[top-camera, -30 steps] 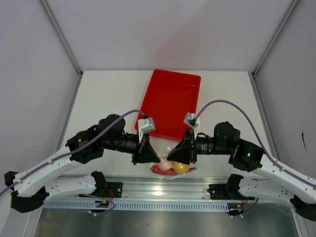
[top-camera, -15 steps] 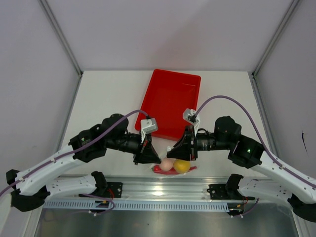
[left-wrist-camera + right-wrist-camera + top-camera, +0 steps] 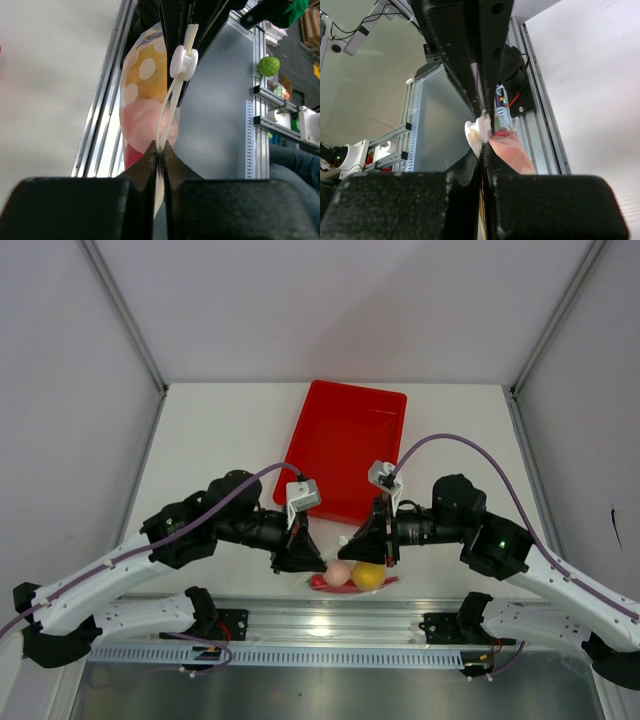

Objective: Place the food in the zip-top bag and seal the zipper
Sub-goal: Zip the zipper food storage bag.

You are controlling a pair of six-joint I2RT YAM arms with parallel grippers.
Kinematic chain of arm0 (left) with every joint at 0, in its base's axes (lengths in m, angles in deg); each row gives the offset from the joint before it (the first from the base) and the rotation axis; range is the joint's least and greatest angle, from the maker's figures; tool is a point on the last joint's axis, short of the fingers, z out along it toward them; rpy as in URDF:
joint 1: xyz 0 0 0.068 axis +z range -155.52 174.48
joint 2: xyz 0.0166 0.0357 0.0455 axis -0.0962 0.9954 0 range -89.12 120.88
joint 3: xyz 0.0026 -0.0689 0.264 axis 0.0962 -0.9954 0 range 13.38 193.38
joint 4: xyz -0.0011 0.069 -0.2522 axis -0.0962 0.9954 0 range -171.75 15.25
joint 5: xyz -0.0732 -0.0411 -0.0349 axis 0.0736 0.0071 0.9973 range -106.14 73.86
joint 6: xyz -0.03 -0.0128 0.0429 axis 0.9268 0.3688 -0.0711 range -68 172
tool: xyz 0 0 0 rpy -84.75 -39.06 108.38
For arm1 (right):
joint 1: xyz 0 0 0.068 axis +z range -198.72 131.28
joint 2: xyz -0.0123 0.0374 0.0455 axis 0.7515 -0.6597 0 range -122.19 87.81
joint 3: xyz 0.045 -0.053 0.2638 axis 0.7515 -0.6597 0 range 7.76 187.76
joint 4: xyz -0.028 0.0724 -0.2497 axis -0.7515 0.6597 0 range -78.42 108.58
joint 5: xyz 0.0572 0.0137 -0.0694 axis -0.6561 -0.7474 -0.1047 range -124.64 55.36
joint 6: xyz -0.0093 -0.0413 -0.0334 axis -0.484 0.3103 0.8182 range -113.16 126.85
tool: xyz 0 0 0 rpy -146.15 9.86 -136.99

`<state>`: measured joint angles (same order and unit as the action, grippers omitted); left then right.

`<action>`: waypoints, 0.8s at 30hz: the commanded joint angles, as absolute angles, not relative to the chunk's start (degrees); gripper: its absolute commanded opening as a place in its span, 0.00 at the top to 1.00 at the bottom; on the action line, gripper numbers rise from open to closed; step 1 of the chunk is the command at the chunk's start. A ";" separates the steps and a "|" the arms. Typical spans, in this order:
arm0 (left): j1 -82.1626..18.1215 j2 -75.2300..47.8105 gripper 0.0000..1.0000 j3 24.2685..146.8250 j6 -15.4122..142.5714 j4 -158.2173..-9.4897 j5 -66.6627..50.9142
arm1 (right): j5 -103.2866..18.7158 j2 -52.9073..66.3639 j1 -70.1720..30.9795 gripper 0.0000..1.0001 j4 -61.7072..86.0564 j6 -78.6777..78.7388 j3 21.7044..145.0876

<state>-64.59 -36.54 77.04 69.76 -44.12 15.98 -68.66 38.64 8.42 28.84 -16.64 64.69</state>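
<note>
The zip-top bag (image 3: 350,578) hangs between my two grippers above the table's near edge. Inside it are the yellow fruit (image 3: 368,576), the pinkish ball (image 3: 339,572) and the red chili (image 3: 321,583). My left gripper (image 3: 308,558) is shut on the bag's top strip (image 3: 161,150). My right gripper (image 3: 362,548) is shut on the same strip (image 3: 482,150), just behind a white slider (image 3: 477,132) on the zipper. The left wrist view shows the slider (image 3: 183,61) ahead on the zipper, the dotted yellow fruit (image 3: 145,70) and the pink ball (image 3: 145,120) below it.
The red tray (image 3: 345,445) lies on the white table just beyond both grippers. The metal rail (image 3: 330,625) with the arm bases runs under the hanging bag. White walls close in the table on three sides.
My right gripper has closed, and my left has shifted a little. The pink ball and yellow fruit now show more plainly between the two grippers.
</note>
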 commanded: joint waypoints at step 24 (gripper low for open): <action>-64.32 -40.69 0.31 74.64 71.42 -63.03 2.49 | -65.93 39.82 8.85 1.00 20.19 -23.04 61.20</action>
